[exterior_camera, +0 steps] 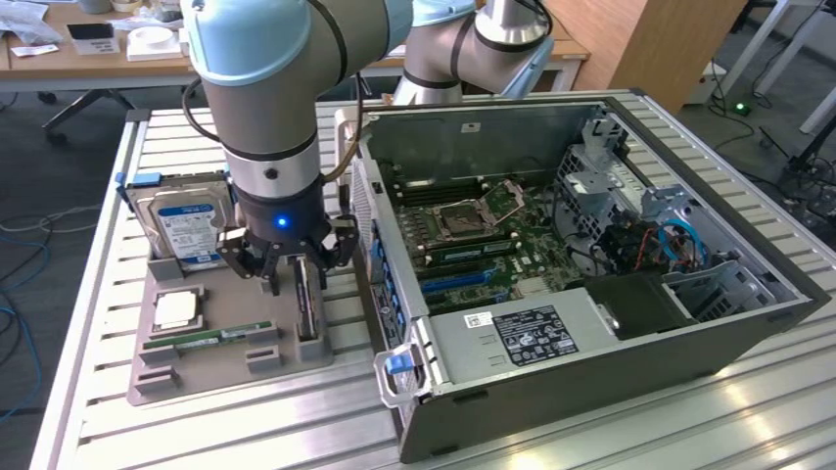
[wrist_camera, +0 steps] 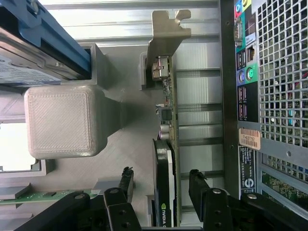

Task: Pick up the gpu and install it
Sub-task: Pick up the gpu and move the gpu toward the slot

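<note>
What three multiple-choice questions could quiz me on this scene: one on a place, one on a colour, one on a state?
1. Where is the gpu? A) on the floor B) standing on edge in the grey tray C) on a desk
2. What colour is the memory stick? A) red B) green C) yellow
3. How is the claw? A) open astride the gpu B) shut on the memory stick C) shut, holding nothing
Answers: B: it stands in a tray slot beside the computer case. B: its board is green. A: its fingers sit either side of the card, gaps showing.
</note>
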Robot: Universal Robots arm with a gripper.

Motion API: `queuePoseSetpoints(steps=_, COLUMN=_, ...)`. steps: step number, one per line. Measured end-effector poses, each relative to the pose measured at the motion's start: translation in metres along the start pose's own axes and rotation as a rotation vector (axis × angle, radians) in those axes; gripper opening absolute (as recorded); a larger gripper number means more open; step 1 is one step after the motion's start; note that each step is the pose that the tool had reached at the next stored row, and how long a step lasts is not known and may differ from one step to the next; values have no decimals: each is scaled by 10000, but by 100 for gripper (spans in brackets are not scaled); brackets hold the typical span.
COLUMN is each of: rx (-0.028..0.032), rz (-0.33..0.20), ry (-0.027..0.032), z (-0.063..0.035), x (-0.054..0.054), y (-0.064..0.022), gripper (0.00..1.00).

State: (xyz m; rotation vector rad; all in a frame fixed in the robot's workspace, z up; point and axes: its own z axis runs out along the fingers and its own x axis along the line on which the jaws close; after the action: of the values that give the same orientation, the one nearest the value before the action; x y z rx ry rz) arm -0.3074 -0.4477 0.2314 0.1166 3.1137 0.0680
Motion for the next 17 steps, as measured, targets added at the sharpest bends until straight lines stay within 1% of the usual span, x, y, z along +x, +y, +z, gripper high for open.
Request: queuePoseSetpoints(steps=17, rx=0, rz=-1, ry=0, z=0, x=-12, y=1, gripper=59)
